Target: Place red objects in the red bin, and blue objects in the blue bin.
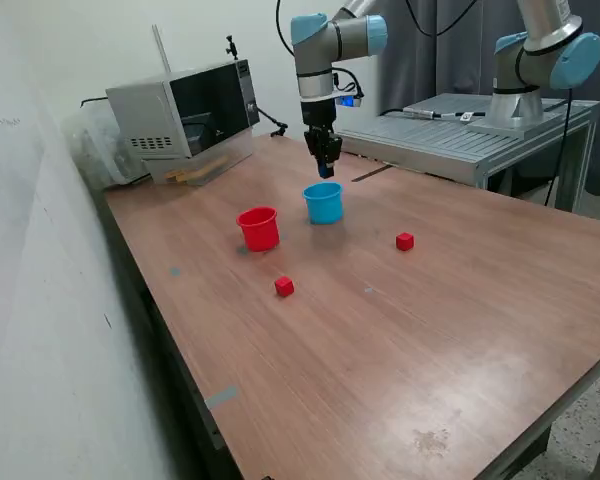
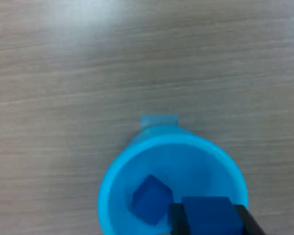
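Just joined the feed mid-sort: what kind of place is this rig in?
Likely a robotics lab: a second robot arm stands on a metal bench behind the wooden table, and a microwave sits at the table's far corner.

On the table (image 1: 460, 330), the two cups are standing side by side near its far edge, one cup (image 1: 259, 228) toward the exterior view's left, the other (image 1: 323, 202) right. Two cubes (image 1: 284, 287) (image 1: 405, 241) are lying nearer the middle. One cube (image 2: 151, 199) is sitting inside the right cup.

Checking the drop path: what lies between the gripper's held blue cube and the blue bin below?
Nothing: in the exterior view the gripper hangs over the blue bin with only air between.
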